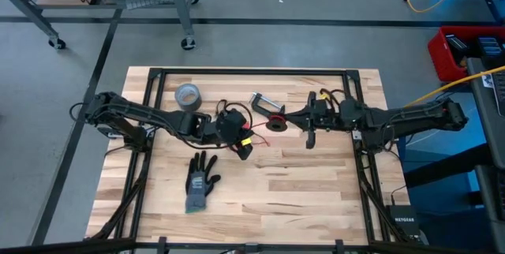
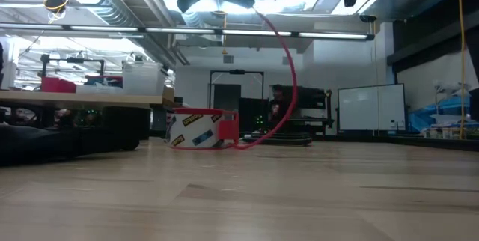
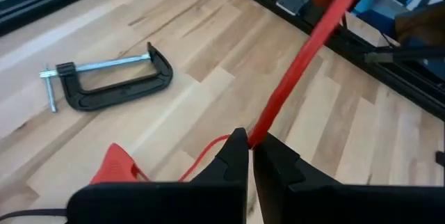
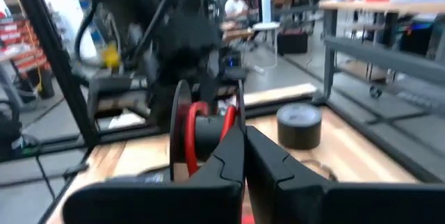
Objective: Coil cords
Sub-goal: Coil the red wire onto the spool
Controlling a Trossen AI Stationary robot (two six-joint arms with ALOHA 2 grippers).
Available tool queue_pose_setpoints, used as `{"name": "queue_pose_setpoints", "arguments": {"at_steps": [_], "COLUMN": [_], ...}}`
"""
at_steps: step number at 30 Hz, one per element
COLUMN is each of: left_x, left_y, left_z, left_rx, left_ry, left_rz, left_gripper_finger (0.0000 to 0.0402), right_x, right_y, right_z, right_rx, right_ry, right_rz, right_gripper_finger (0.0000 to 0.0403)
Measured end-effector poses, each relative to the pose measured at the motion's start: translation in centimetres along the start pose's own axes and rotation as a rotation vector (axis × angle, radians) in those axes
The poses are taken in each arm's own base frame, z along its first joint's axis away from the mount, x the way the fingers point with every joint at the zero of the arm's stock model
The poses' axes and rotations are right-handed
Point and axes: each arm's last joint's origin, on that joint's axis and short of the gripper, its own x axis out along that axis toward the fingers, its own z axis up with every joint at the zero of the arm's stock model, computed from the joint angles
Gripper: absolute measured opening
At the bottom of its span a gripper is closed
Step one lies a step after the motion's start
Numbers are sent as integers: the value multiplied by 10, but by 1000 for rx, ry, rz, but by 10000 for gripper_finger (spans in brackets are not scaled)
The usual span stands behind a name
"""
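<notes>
Main risk, as I judge it: the thin red flexible cord (image 3: 292,85) is stretched taut btwn the two arms, so any extra pull could slip it out of a grip or drag the red-edged round spool (image 1: 275,122) across the pale wooden plank worktop (image 1: 316,199). Slack w/o control could also let turns spring loose. The black metal G-clamp (image 1: 263,102) lies just beside the spool and could snag a trailing loop.

Left tool (image 3: 250,149): fingers pinched fully together on the red cord, which runs up and away from the tips twd the right arm. It sits just on the grey-tape side of the spool, above the worktop. A red plastic piece (image 3: 118,165) shows beside its fingers; can't tell what it is.

Right tool (image 4: 245,147): fingers closed too, tips right at the spool, red turns visible btwn its flanges. Whether it actually clamps cord or just rests against the spool, can't tell.

Low view shows the cord hanging in an arc down to the worktop. Black looped cord (image 1: 222,108) lies near the left tool, btwn the spool and the grey duct-tape roll (image 1: 187,95). Dark knit work glove (image 1: 200,181) lies well apart from the spool, untouched.
</notes>
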Motion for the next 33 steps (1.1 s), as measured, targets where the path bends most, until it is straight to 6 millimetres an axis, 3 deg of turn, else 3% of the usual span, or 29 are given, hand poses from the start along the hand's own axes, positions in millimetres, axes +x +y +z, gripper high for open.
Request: {"name": "queue_pose_setpoints", "arguments": {"at_steps": [7, 16, 22, 27, 33], "left_x": [9, 46, 58, 45, -8], "left_y": [-7, -9, -8, -14, -14], "left_z": [-10, -37, -49, -51, -43], "left_rx": [30, 177, 129, 185, 231], "left_ry": [26, 132, 173, 83, -7], "left_rz": [5, 56, 95, 181, 265], "left_gripper_finger": [19, 59, 76, 62, 45], "right_x": [-5, -6, -10, -20, -41], "right_y": [1, 0, 0, -2, -5], "right_z": [11, 14, 17, 21, 25], "right_rx": [-15, -25, -51, -70, -77], "right_ry": [-91, -122, -132, -131, -115], "right_rz": [9, -21, -23, -35, -60], "right_gripper_finger": [5, 5, 5, 5, 5]}}
